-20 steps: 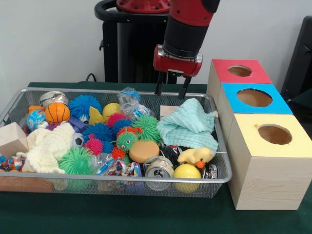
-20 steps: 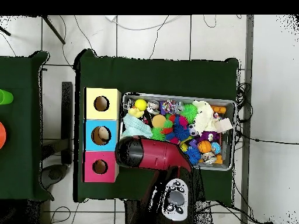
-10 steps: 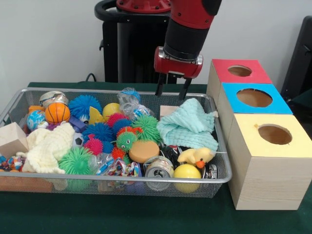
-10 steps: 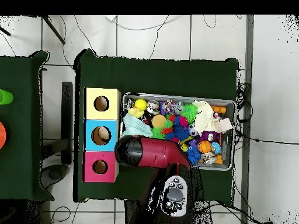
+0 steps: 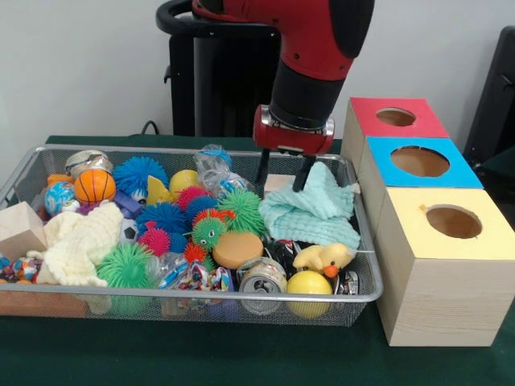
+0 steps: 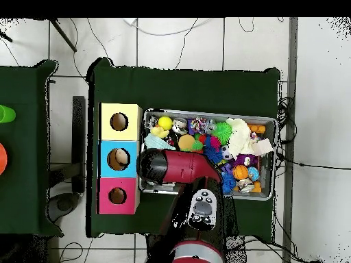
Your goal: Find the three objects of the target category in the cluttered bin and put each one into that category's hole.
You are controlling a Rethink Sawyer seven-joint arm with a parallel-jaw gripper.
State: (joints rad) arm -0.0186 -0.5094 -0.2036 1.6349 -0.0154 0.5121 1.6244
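The bin [image 5: 32,161] spreads below me, heaped with spiky balls, cans and cloth. Beside it stands the red-faced box, its hole [image 5: 396,117] round and open, at the row's far end. My gripper [image 5: 282,176] hangs with fingers spread and empty, tips at the mint washcloth [image 5: 314,211]. No writing on the silver can [image 5: 261,280] reads clearly.
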